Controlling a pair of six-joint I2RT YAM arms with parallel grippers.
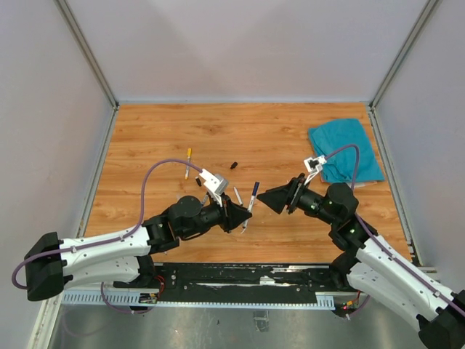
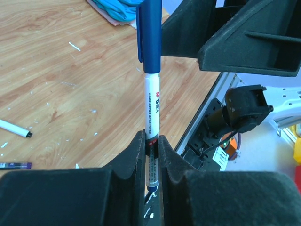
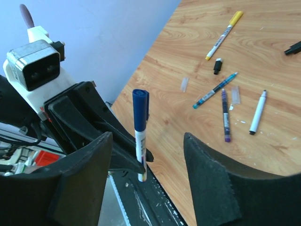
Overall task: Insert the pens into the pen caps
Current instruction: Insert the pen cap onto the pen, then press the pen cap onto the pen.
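Left wrist: L end effector point(image 2: 151, 141) clamps capped pen point(image 2: 152, 103), top cropped; R end effector point(image 3: 146, 136) open.

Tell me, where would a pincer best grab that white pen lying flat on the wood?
Probably mid-barrel, coming straight down and closing across its width. The white pen lies flat on the table, long and thin, so only its sides offer a hold from above. The purple pen beside it lies apart, leaving room.

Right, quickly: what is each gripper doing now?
Left gripper: shut on the blue-capped pen.
Right gripper: open, holding nothing.
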